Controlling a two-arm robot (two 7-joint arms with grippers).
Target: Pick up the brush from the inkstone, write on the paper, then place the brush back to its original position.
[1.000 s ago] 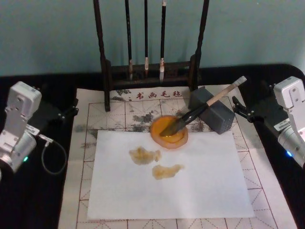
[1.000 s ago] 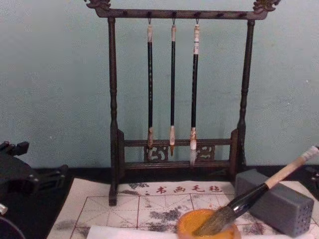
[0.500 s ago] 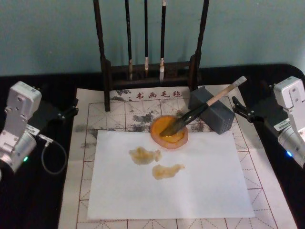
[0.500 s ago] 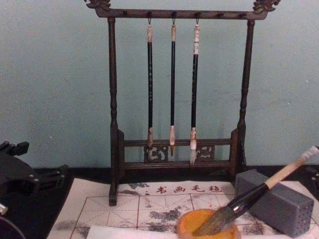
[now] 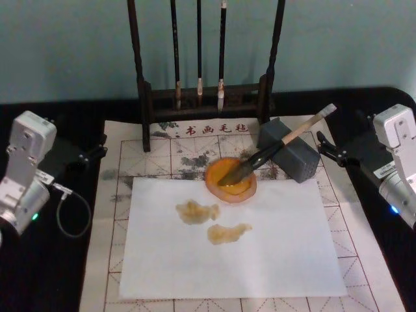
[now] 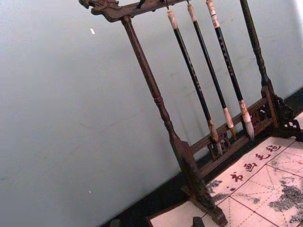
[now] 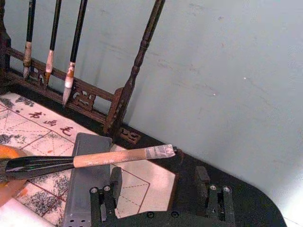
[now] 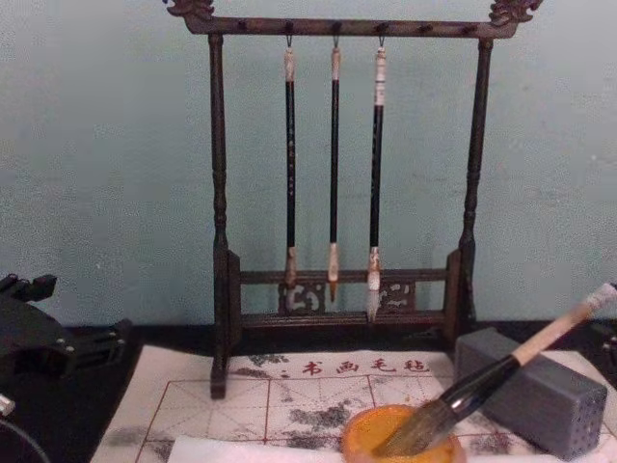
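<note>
The brush (image 5: 279,144) lies slanted, its bushy tuft in the orange inkstone (image 5: 231,179) and its pale handle propped on a grey block (image 5: 290,156). In the chest view the brush (image 8: 501,371) rises rightward out of the inkstone (image 8: 371,434). The white paper (image 5: 260,253) lies in front of the dish with two yellowish stains (image 5: 198,211). My right gripper (image 5: 322,146) hovers just right of the handle's white end; the right wrist view shows this gripper (image 7: 158,180) open, the brush (image 7: 118,157) just beyond its fingers. My left gripper (image 5: 94,149) stays at the mat's left edge, open.
A dark wooden rack (image 5: 207,97) with three thin hanging brushes (image 8: 334,174) stands at the back of the gridded felt mat (image 5: 162,153). A cable (image 5: 65,211) loops beside the left arm. A teal wall closes the scene behind.
</note>
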